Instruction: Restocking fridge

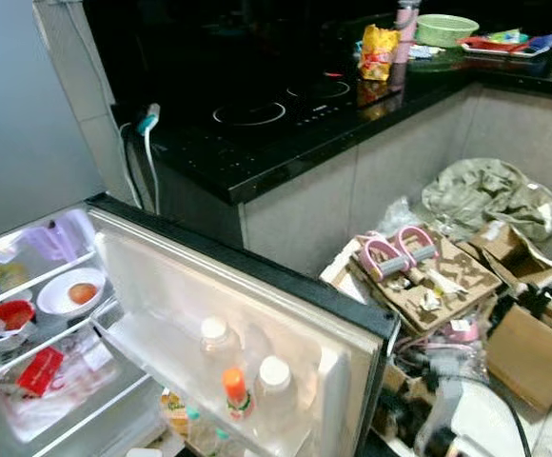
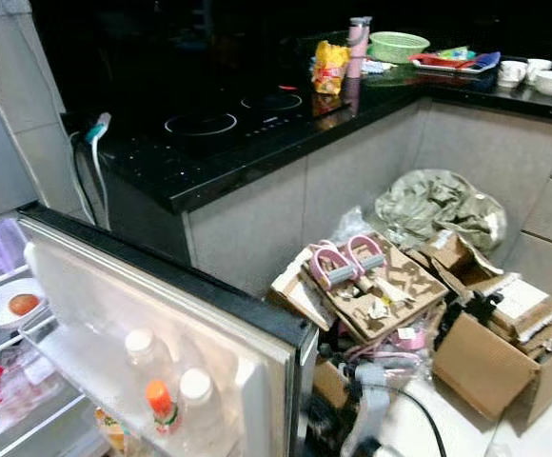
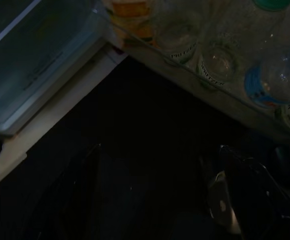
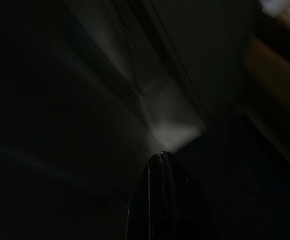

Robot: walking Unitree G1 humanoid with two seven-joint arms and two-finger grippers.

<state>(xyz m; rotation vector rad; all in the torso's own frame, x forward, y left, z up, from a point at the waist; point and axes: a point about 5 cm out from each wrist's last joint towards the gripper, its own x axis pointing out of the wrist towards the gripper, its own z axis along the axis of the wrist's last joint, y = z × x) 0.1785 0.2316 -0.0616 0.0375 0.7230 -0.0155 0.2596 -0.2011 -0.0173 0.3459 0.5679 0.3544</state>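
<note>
The black worktop (image 1: 285,143) is stretching across the upper half of the frame, its induction hob (image 1: 249,114) sitting at upper centre. The fridge (image 1: 29,314) is standing open at the lower left, and its door (image 1: 257,324) is swinging out toward the lower centre, shelves facing up at us. In the door shelf two clear bottles with white caps (image 1: 274,376) are standing just beside a smaller orange-capped bottle (image 1: 234,388). On the lit inner shelves a white bowl (image 1: 69,293) is holding an orange fruit, with a red packet (image 1: 40,371) lying lower down.

At the lower right, a heap of cardboard boxes (image 2: 490,357) is crowding the floor, a grey-green cloth bundle (image 2: 438,208) lying behind it against the cabinet. At the upper right a green bowl (image 2: 398,45) and a yellow snack bag (image 2: 329,65) are sitting on the worktop.

In the dark left wrist view, the left gripper (image 3: 155,200) is hanging below the door's bottle bottoms (image 3: 217,62), fingers spread apart and holding nothing. The right gripper (image 4: 162,200) is showing as one dark tip in the shade; whether it's open, I cannot tell.
</note>
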